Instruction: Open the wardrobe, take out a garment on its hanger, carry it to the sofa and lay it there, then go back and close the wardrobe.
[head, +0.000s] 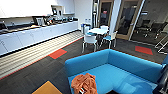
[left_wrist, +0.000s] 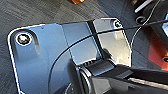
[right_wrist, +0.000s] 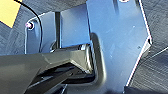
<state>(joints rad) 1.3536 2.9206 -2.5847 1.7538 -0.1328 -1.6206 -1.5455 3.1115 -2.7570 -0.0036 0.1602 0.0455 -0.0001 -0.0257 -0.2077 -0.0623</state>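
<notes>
- On the seat of the large bright blue upholstered sofa (head: 117, 72), near its front left corner: rust-orange fleece hooded sweatshirt (head: 84, 83), crumpled in a loose heap, white print peeking out at the lower edge.
- Soft, light, floppy by the look of it; likely to sag and slide if pinched by cloth alone. Hanger hook the better hold, though not made out here.
- Jaws on both arms: cannot tell how far open, nor anything gripped; sweatshirt's place relative to them not judgeable.
- Open dark carpet (head: 50, 72) left of the sofa; white chairs (head: 90, 40) and table beyond, well apart.
</notes>
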